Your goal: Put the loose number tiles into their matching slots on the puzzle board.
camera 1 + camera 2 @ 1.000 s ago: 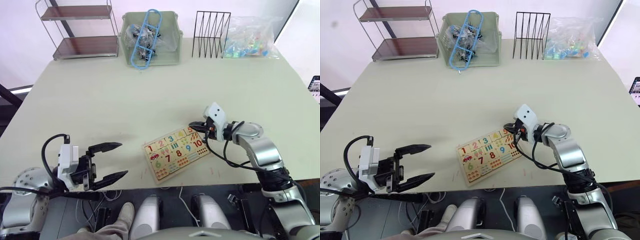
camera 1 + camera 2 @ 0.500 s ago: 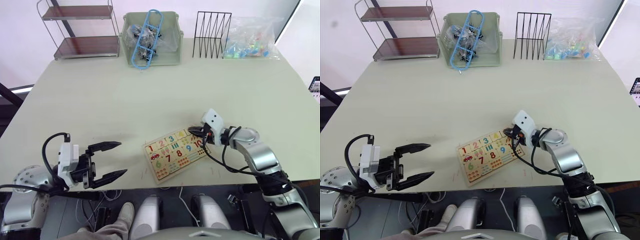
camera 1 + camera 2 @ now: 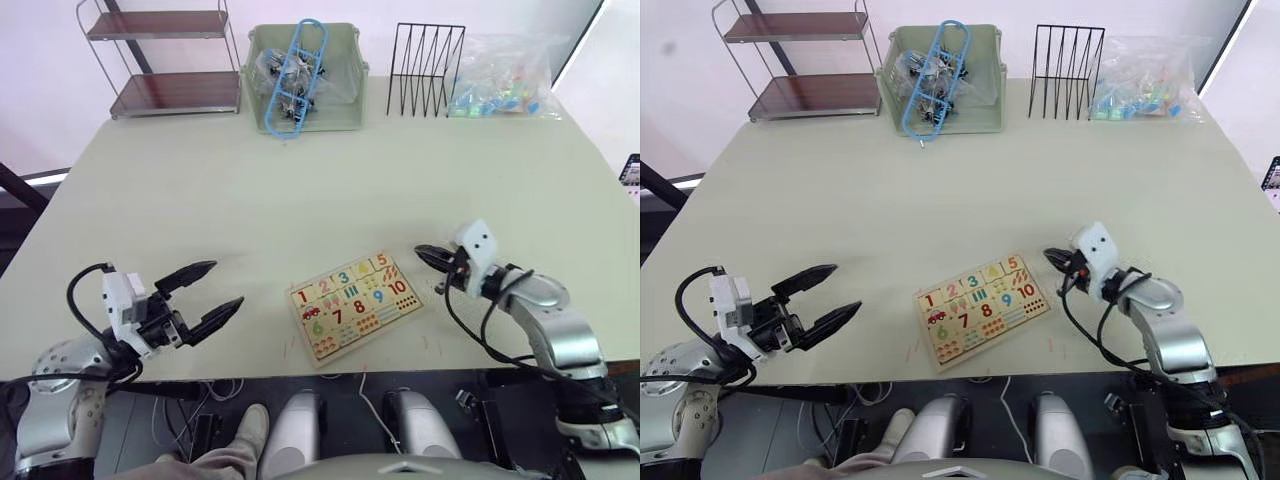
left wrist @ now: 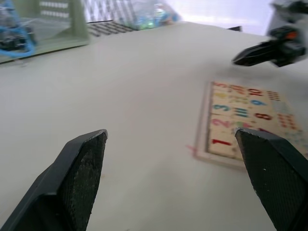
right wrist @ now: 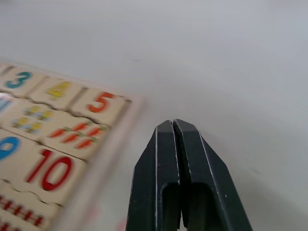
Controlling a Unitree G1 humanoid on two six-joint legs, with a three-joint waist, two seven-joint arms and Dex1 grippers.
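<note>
Puzzle board lying askew near the front edge of the table, between the two arms. Top row reading 1 to 5, the tile 5 seated in the corner slot, flush with the tile 4 beside it. No loose tile on the table top around the board.

Right gripper now drawn back off the board's far corner to a spot just beside it, over bare table; a second ago pressed at that corner, on the 5 slot. Fingers pinched together, nothing between them, as shown in the right wrist view.

Left gripper lowered slightly and swung away from the board since a second ago, well apart from it, fingers spread wide and empty.

Judged from the filled row and the retreat of the right arm: last tile placed, task apparently complete, nothing left but to withdraw both arms.
</note>
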